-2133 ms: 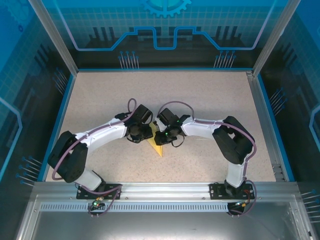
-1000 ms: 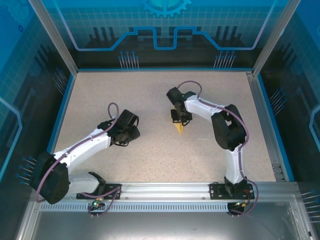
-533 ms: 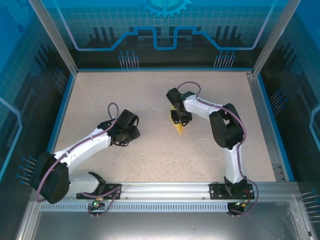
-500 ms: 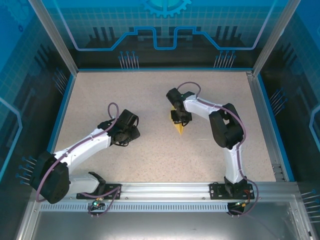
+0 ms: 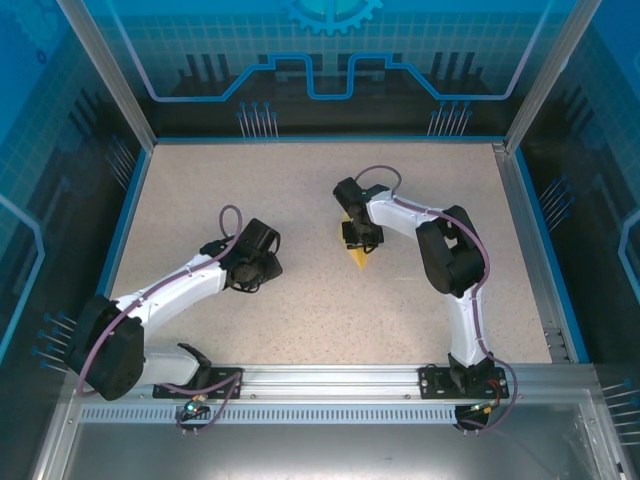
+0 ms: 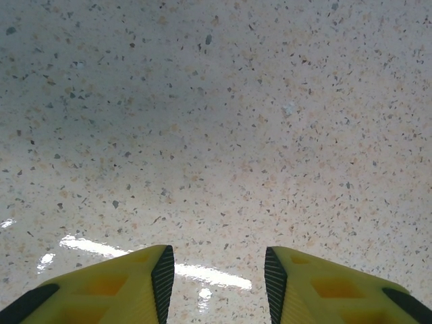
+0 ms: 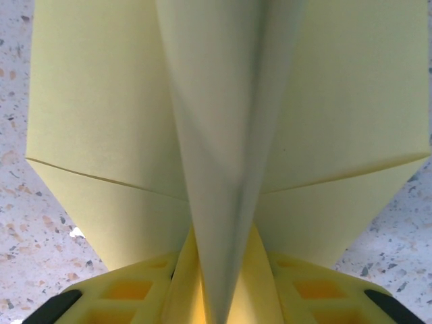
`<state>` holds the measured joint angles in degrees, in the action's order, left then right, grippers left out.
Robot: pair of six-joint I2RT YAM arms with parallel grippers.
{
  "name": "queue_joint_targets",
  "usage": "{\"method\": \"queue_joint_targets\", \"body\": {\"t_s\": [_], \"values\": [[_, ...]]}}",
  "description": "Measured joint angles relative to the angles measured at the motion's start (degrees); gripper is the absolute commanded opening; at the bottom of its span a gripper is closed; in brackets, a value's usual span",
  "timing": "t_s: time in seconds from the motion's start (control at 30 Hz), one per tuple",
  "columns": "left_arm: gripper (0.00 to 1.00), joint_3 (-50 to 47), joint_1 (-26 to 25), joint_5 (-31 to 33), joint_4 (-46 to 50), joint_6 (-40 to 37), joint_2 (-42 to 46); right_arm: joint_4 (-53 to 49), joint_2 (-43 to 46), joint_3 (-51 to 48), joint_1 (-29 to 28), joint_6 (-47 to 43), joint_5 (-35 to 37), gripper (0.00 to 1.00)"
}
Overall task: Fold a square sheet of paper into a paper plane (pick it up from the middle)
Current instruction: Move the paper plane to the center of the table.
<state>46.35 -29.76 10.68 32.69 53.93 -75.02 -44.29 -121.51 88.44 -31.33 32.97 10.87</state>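
Note:
The square sheet of paper is folded into a small yellow paper plane [image 5: 359, 258] that lies on the speckled table right of centre, nose toward the near edge. My right gripper [image 5: 359, 236] stands over its tail. In the right wrist view the plane's [image 7: 229, 121] raised centre keel runs between the yellow fingers [image 7: 121, 290]. My right gripper [image 7: 226, 273] is open a little, its jaws standing loosely on either side of the keel. My left gripper [image 5: 258, 266] is apart, left of centre. It [image 6: 216, 270] is open over bare table with nothing between its fingers.
The speckled table [image 5: 300, 180] is ringed by a blue rim and aluminium posts, with blue patterned walls behind. A metal rail [image 5: 330, 378] at the near edge carries both arm bases. Bare surface lies behind and between the arms.
Both grippers were together on the plane at the centre. The left arm then drew back left and the right took the plane back and right. In the last second the right jaws eased apart.

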Motion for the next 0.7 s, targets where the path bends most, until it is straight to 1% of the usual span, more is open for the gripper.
{"method": "queue_joint_targets", "body": {"t_s": [0.2, 0.33, 0.53, 0.7], "values": [[0.43, 0.28, 0.0, 0.02, 0.0, -0.04, 0.0, 0.37, 0.83, -0.04, 0.57, -0.24, -1.42, 0.51], [0.43, 0.42, 0.0, 0.02, -0.07, -0.04, 0.0, 0.28, 4.02, -0.5, 0.79, -1.09, -1.9, 0.57], [0.43, 0.48, 0.0, 0.02, -0.04, -0.07, -0.04, 0.61, 16.28, -2.34, 0.81, -1.97, -1.81, 0.66], [0.44, 0.85, 0.0, 0.02, -0.31, -0.31, -0.04, 3.23, 30.77, -8.7, 0.79, -3.06, 1.88, 0.77]]}}
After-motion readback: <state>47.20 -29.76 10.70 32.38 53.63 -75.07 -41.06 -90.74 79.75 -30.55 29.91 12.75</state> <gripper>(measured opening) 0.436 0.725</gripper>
